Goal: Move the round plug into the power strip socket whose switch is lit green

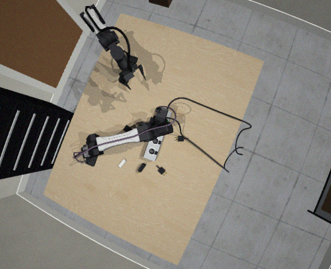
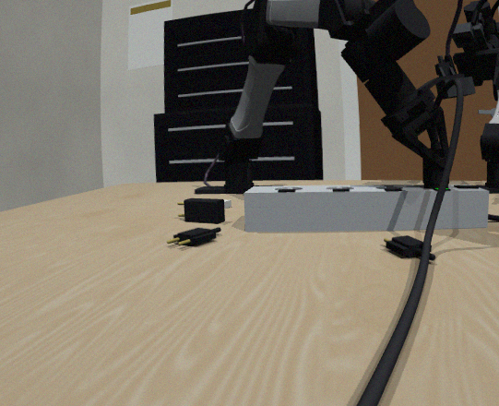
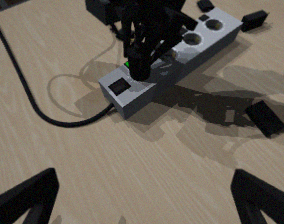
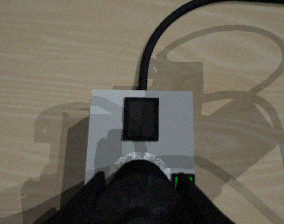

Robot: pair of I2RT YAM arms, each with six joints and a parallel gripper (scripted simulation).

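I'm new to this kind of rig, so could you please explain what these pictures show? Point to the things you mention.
Two robot arms share a wooden table. The top picture looks down, the exterior one looks across the tabletop, and each wrist picture comes from a camera on that arm. The right claw [image 2: 440,159] [image 3: 134,64] [image 4: 141,180] grips a round black plug [image 2: 433,177] [image 3: 137,68] [image 4: 143,194] at the power strip [image 1: 150,157] [image 2: 329,212] [image 3: 168,81] [image 4: 105,120], beside a green-lit switch [image 4: 183,181]. The left claw [image 1: 137,84] [image 3: 144,177] is open and empty. A small white block [image 1: 122,163] lies nearby.
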